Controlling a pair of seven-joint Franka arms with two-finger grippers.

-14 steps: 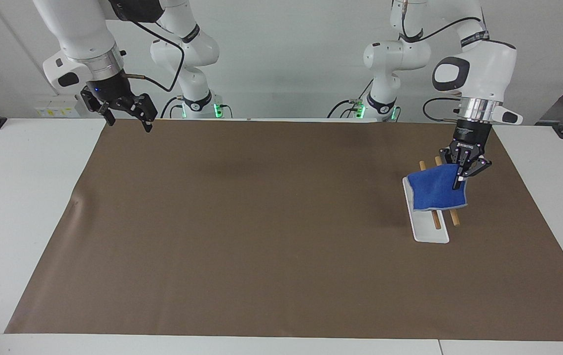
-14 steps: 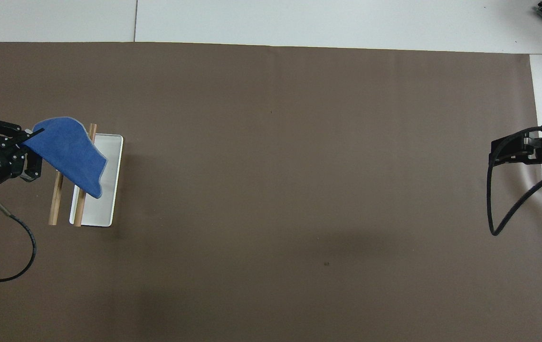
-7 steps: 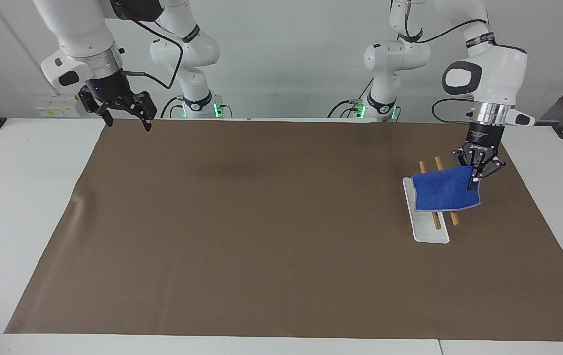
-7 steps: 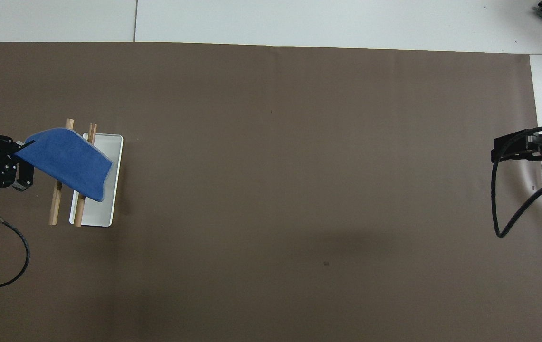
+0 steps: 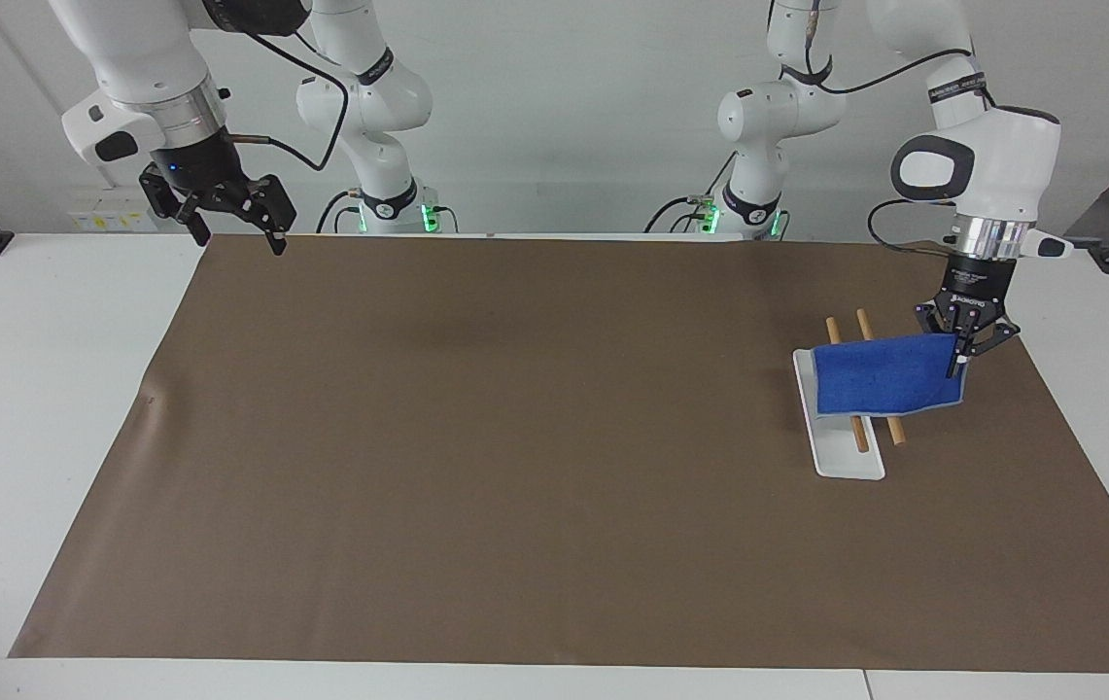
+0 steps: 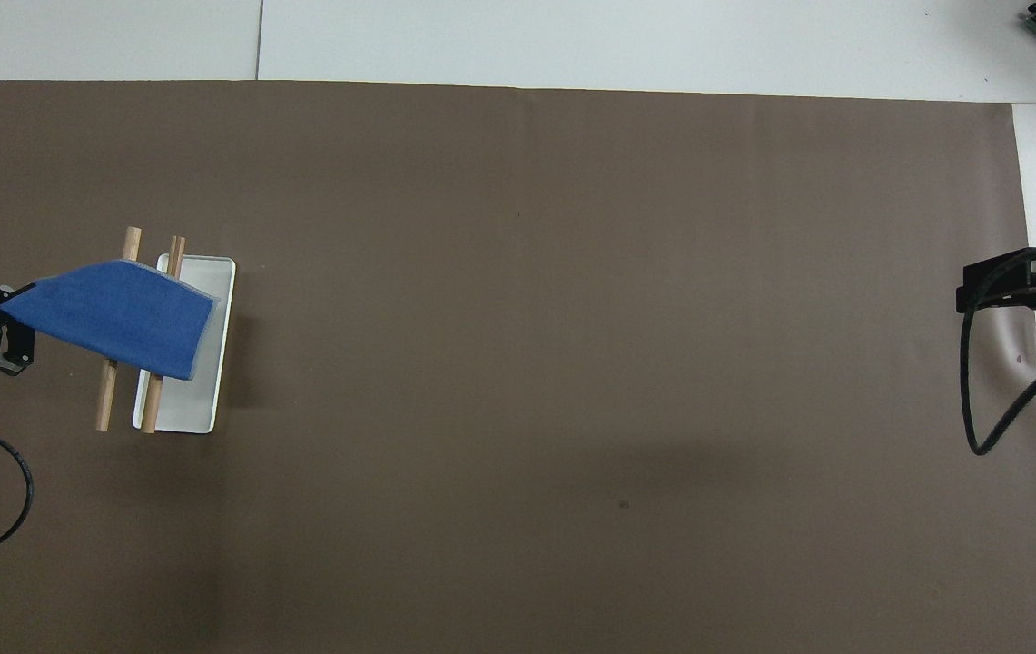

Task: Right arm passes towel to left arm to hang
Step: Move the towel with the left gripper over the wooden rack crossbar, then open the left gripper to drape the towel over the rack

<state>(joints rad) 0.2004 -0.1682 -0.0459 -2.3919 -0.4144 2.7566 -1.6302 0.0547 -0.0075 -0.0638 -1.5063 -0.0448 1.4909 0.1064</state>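
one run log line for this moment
left gripper: shut on blue terry towel | towel: draped over wooden rack rods | right gripper: open, waiting over mat corner

Towel (image 5: 883, 375): small bright blue terry cloth with thin pale grey edging. Spread out and draped across two wooden rods (image 5: 877, 377) over a white tray (image 5: 846, 457), at the left arm's end of the brown mat (image 5: 515, 437). One corner is lifted off the rods and pinched in the closed left gripper (image 5: 958, 358).

Left arm (image 5: 987, 175): white, jointed, silver wrist ring, black gripper pointing down at the towel's corner.

Right arm (image 5: 141, 83): white, jointed; black right gripper (image 5: 233, 233) with fingers spread, empty, waiting over the mat's edge at its own end.
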